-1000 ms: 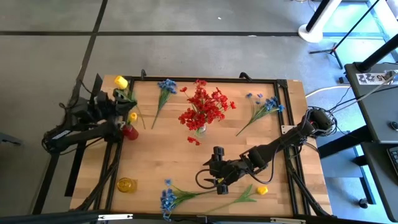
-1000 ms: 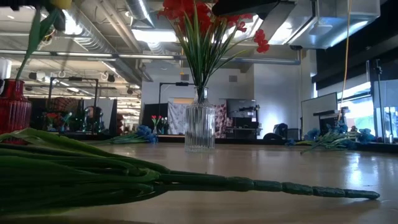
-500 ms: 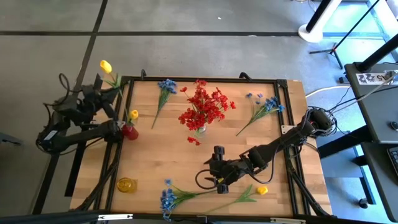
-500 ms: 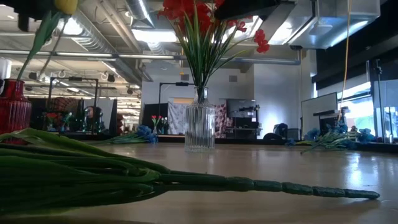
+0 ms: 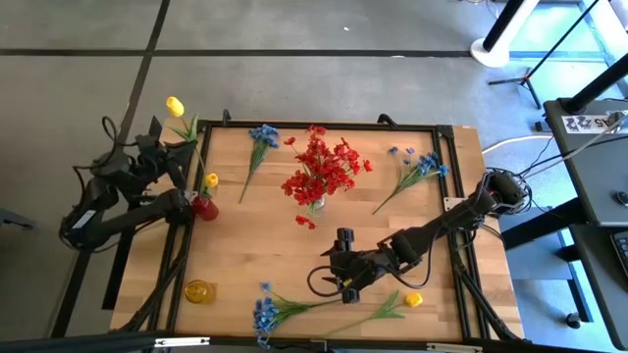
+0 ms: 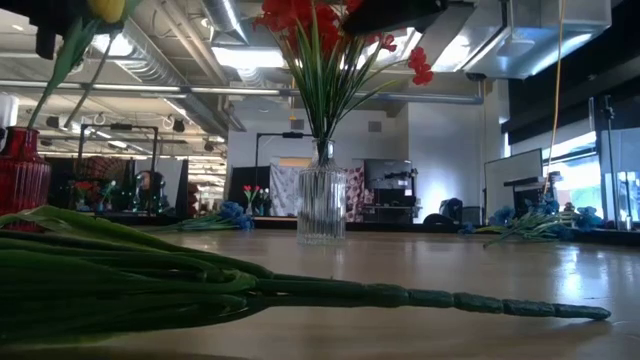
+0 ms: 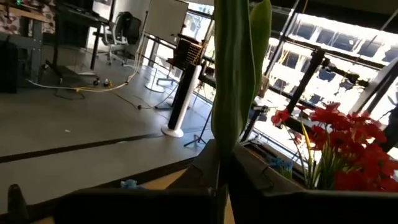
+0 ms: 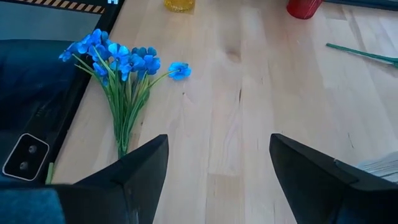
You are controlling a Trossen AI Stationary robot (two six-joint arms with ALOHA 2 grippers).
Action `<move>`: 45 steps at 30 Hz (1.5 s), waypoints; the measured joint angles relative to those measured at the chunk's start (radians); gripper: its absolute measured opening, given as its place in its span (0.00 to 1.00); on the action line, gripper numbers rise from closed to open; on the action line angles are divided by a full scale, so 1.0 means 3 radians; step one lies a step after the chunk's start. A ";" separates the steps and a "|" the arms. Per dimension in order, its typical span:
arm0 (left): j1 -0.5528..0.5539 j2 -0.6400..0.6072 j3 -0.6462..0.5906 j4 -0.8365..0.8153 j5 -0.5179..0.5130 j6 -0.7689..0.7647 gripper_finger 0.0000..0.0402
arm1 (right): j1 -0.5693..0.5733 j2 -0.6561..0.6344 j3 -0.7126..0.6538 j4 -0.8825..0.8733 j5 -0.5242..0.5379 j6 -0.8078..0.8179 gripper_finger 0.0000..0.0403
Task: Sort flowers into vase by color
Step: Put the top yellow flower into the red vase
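Yellow flower [image 5: 176, 105] is pinched by its stem in my left gripper [image 5: 157, 155], behind the red vase [image 5: 204, 207] — I'd bring it over, then lower it straight. Right gripper [image 5: 342, 284] waits empty, partly open.

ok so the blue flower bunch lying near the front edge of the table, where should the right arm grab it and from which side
Probably on the bare stems, not the blooms. The blue flower bunch lies flat on the table, its blossoms toward the left front corner and its thin stems running toward the open right end effector. Coming straight down from above, fingers astride the stems just past the leaves, looks best.
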 joint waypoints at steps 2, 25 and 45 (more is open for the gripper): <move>0.0030 -0.0007 0.0001 0.0000 -0.0005 0.0000 0.03 | 0.0000 0.0000 0.0000 -0.0003 0.0000 0.0000 0.70; 0.0144 0.0052 -0.0579 0.1572 -0.0267 0.0447 0.03 | -0.0067 0.0000 0.0000 -0.0019 0.0098 -0.0004 0.70; 0.0133 0.0714 -0.0551 0.3477 0.3022 -0.0441 0.00 | -0.0205 0.0000 0.0000 -0.0014 -0.0127 0.0094 0.70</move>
